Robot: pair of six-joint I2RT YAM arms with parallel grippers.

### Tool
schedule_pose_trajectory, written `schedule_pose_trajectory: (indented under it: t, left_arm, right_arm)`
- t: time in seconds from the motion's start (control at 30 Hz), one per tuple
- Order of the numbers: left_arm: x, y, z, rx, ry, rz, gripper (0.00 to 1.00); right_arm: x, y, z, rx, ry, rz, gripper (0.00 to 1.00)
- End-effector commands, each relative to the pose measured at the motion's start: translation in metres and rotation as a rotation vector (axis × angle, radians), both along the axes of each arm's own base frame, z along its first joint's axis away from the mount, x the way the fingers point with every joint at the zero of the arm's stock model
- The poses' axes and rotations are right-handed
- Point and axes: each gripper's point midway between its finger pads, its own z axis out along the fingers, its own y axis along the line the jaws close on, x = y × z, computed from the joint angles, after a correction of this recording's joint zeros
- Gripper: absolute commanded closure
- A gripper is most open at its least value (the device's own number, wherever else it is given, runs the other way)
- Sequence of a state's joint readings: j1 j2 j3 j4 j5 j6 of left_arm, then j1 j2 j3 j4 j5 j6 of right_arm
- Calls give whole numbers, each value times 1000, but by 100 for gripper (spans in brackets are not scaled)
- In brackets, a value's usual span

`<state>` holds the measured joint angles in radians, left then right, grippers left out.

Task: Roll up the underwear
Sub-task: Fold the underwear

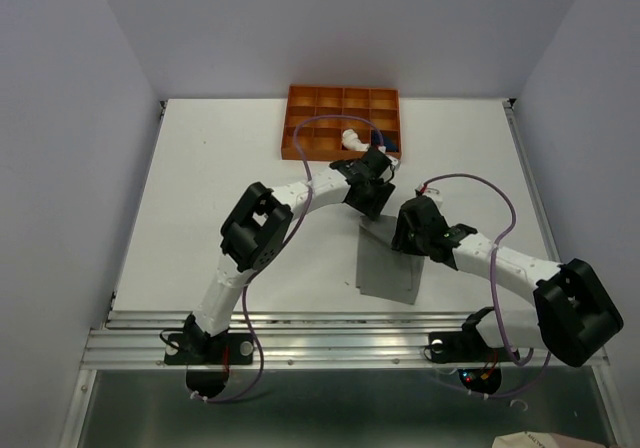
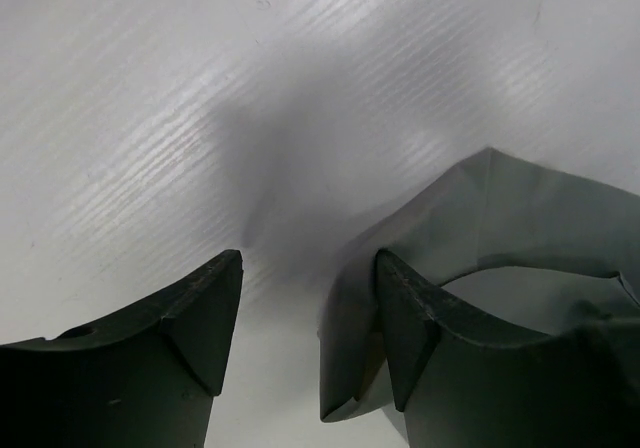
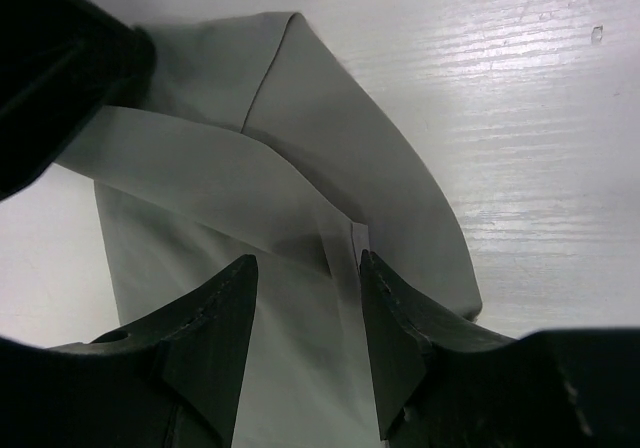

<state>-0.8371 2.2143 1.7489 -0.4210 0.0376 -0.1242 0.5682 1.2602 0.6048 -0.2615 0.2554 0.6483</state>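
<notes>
White table holds grey underwear, a fold between the right tool's jaws

Both arms are built alike. The left arm and the right arm are smooth white tube links joined by bulky black joint housings. A thin purple cable trails loosely along each one, and each rises from a small black base. The left pincer and the right pincer each have two matte, dark wedge-shaped fingers tapering to blunt tips, one of them with a small round hole.
</notes>
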Motion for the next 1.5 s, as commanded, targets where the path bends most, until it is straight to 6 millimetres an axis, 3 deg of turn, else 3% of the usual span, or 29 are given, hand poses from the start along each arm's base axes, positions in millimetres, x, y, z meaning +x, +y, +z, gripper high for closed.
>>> schedule_pose_trajectory:
  t: [0.0,0.2,0.4,0.6,0.8,1.07,1.27,1.47]
  left_arm:
    - [17,1,11,36,-53,31,35]
    - [26,1,7,66,-61,60,37]
    - [22,7,-9,109,-29,60,41]
    - [21,8,-3,96,-37,63,43]
    - [23,9,-4,112,-38,78,45]
    - [23,10,-3,106,-37,93,45]
    - [27,14,4,109,-36,142,45]
    - [28,13,12,76,-48,151,45]
  right_arm:
    - [10,3,2,19,-31,20,49]
    - [9,0,-7,-6,-11,17,49]
    - [11,-6,-8,-24,-16,-4,51]
    - [16,-12,-8,-37,-20,-16,51]
    - [14,-6,-15,-26,5,11,62]
    - [14,4,0,20,-23,63,96]
    - [9,5,18,48,-28,67,99]
    - [1,-12,23,17,-27,-9,99]
